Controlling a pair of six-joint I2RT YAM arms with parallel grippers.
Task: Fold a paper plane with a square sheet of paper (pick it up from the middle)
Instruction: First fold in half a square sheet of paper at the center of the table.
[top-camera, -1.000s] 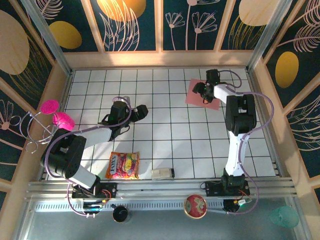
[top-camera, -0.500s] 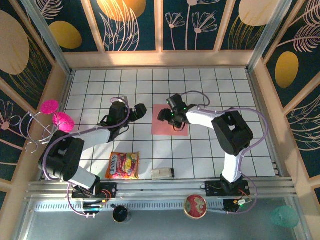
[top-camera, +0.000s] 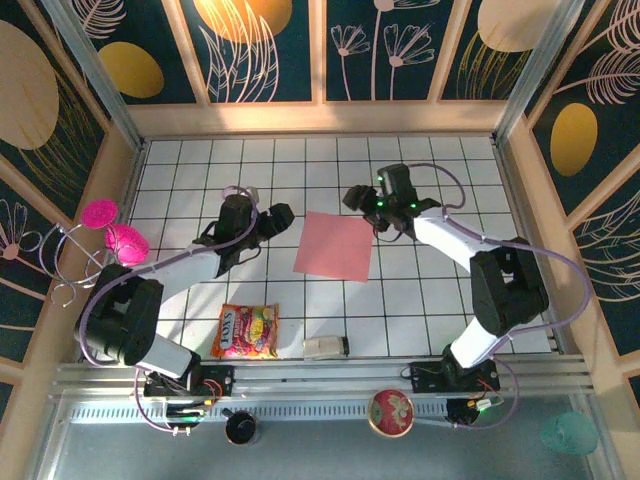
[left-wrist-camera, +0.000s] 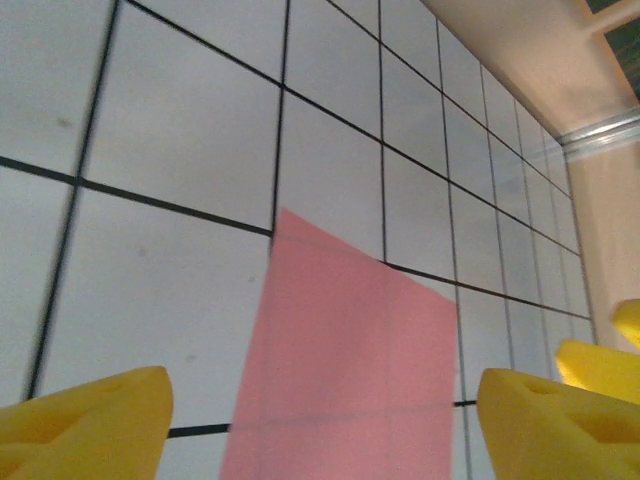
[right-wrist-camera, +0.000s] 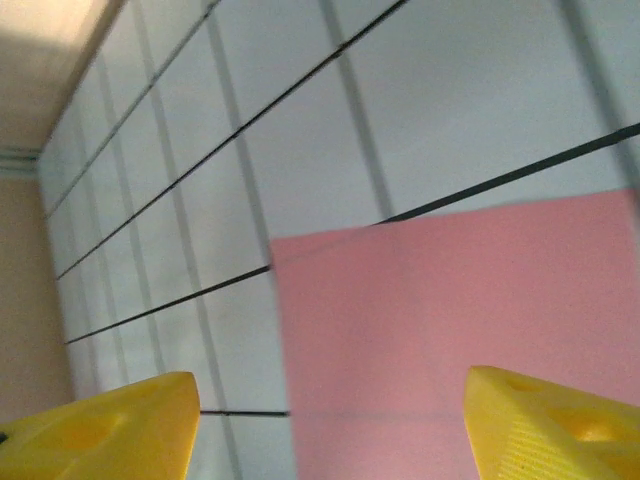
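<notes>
The square sheet of paper (top-camera: 335, 246) is salmon-pink and lies flat on the white tiled table, near the middle. My left gripper (top-camera: 279, 219) hovers just off its left edge, open, with nothing between its yellow fingers (left-wrist-camera: 90, 425). In the left wrist view the sheet (left-wrist-camera: 350, 370) spreads ahead of that gripper (left-wrist-camera: 325, 430). My right gripper (top-camera: 359, 198) hangs open just above the sheet's far right corner. The right wrist view has the sheet (right-wrist-camera: 450, 330) lying under and beyond this gripper (right-wrist-camera: 330, 430), untouched.
An orange-yellow snack packet (top-camera: 246, 331) and a small pale object (top-camera: 326, 347) lie near the front edge. Magenta round pieces on wire loops (top-camera: 112, 232) stand at the left wall. Wooden walls ring the tiled floor.
The right gripper brought the sheet from the far right corner to the middle, let it go and drew back a little. The left gripper stayed nearly still.
</notes>
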